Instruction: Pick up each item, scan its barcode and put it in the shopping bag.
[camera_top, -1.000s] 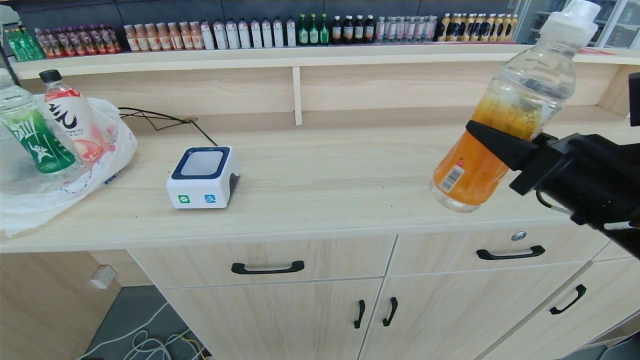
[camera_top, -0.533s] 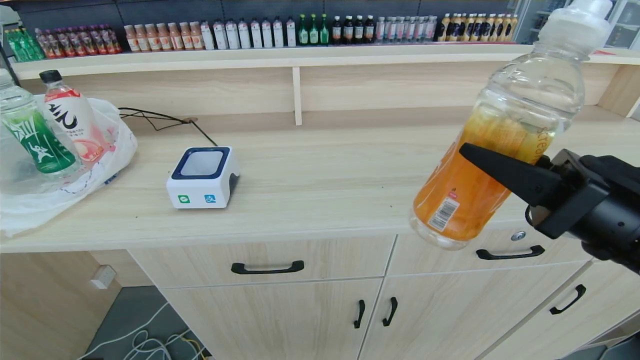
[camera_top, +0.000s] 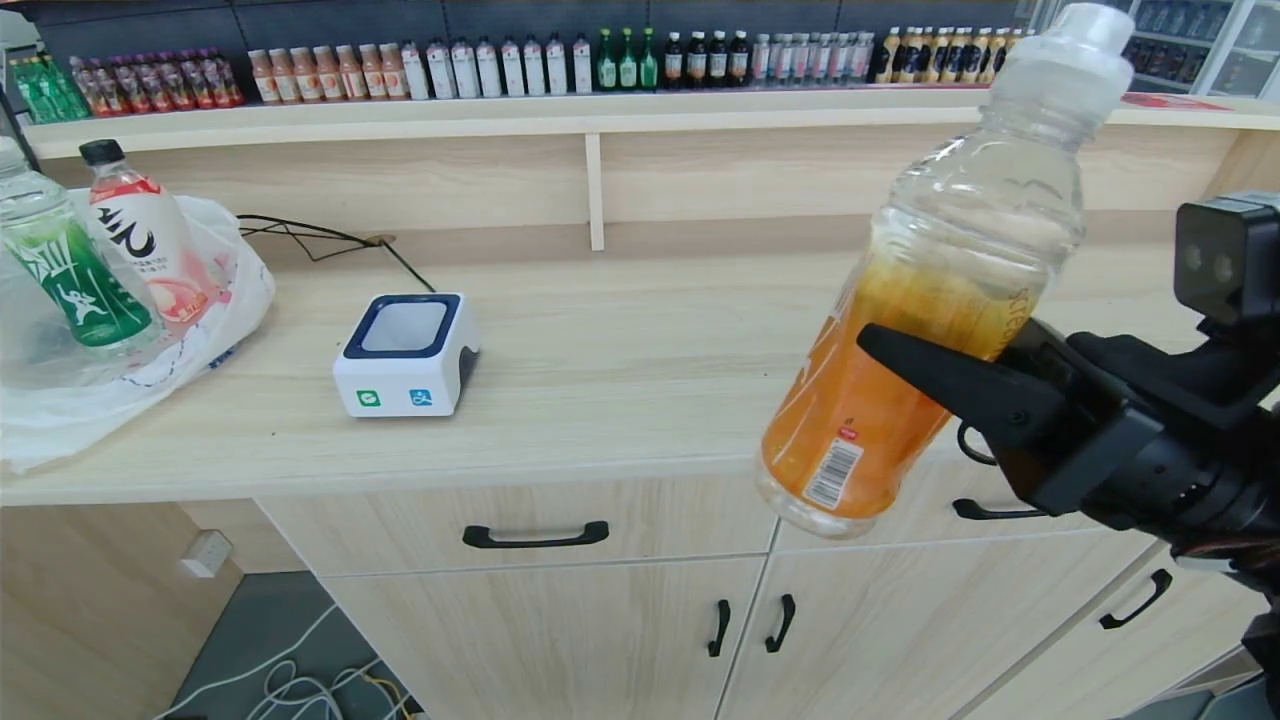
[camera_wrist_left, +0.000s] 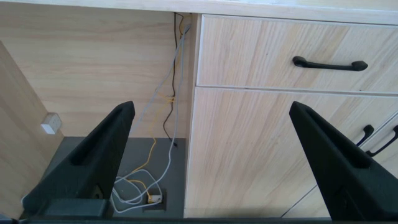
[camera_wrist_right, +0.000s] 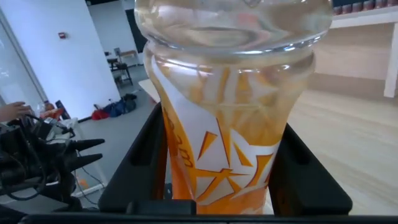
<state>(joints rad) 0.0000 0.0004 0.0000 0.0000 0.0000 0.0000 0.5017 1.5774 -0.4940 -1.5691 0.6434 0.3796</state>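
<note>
My right gripper (camera_top: 985, 365) is shut on an orange drink bottle (camera_top: 930, 290) with a white cap, held tilted in the air over the counter's front edge at the right; its barcode faces down and forward. The same bottle (camera_wrist_right: 233, 130) sits between the black fingers in the right wrist view. A white scanner box (camera_top: 407, 352) with a blue-rimmed window stands on the counter (camera_top: 620, 370) left of centre. The white shopping bag (camera_top: 150, 330) lies at the far left holding a green-labelled bottle (camera_top: 60, 270) and a pink-labelled bottle (camera_top: 140, 240). My left gripper (camera_wrist_left: 211, 155) is open below the counter, facing the cabinet.
A black cable (camera_top: 320, 240) runs from the scanner to the back wall. A raised shelf (camera_top: 600, 110) with a row of bottles lines the back. Drawers and doors with black handles (camera_top: 535, 537) sit under the counter.
The right gripper has carried the orange bottle leftward, toward the counter's front edge and nearer the camera. Scanner and bag stay put.
</note>
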